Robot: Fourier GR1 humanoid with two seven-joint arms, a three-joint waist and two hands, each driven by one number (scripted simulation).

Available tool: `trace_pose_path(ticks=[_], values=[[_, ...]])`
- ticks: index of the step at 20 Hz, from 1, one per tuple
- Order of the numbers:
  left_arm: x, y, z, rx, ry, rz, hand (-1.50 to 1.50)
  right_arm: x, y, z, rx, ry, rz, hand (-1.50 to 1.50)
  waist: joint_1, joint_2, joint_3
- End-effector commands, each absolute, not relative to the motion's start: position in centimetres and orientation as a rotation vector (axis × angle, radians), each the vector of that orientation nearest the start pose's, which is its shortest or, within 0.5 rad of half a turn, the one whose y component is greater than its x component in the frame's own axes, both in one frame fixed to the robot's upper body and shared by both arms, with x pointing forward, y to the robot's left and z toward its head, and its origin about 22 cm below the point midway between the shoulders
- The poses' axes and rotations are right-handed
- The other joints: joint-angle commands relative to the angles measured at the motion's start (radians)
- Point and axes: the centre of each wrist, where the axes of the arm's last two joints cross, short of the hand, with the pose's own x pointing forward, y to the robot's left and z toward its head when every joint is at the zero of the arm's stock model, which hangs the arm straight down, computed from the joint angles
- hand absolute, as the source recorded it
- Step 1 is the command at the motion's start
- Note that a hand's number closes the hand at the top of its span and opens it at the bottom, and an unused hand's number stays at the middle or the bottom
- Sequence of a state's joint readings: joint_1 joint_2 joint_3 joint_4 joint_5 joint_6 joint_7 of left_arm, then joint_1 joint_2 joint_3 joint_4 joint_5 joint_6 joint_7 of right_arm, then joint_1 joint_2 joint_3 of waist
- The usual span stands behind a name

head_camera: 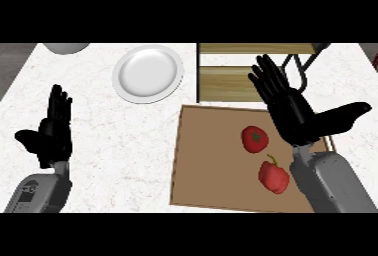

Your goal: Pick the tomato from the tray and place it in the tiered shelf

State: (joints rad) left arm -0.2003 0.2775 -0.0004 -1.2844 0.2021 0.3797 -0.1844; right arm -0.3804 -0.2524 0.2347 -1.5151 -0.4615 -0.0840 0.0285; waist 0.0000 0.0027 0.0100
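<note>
Two red items on the tray (199, 165): tomato (254, 138) near the middle, red pepper (273, 176) just below it. Above the tray, tiered shelf (229, 75); beside it, white plate (148, 73). Right hand (295, 110) spread flat over the tray, grasping nothing. Left hand (50, 132) likewise released, at left.
</note>
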Motion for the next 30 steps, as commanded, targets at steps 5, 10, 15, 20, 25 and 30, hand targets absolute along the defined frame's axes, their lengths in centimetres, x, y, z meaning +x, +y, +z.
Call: trace_pose_path(ticks=[5, 10, 15, 20, 25, 30], values=[[29.9, 26.9, 3.4, 0.316, -1.685, 0.048, 0.0, 33.9, -18.7, 11.3, 0.573, -1.666, 0.608, 1.5, 0.036, 0.002, -0.007], [28.6, 26.1, 5.2, 0.236, -1.625, 0.023, 0.0, 36.1, -21.5, 8.5, 0.582, -1.61, 0.358, -1.5, 0.023, 0.0, -0.008], [26.9, 26.6, 4.7, 0.256, -1.61, 0.031, 0.0, 37.9, -27.1, 13.9, 0.697, -1.688, 0.596, -1.5, 0.016, -0.002, -0.009], [26.7, 25.6, 4.8, 0.22, -1.594, 0.041, 0.0, 36.9, -27.2, 18.6, 0.535, -1.595, 1.076, -1.5, 0.005, -0.006, -0.01], [25.9, 26.8, 5.1, 0.246, -1.6, 0.037, 0.0, 35.1, -27.1, 24.3, 0.299, -1.529, 1.438, -1.5, 0.001, -0.011, -0.01], [26.0, 26.3, 4.6, 0.242, -1.594, 0.044, 0.0, 32.2, -21.8, 26.4, -0.034, -1.53, 1.692, -1.5, -0.004, -0.012, -0.012]])
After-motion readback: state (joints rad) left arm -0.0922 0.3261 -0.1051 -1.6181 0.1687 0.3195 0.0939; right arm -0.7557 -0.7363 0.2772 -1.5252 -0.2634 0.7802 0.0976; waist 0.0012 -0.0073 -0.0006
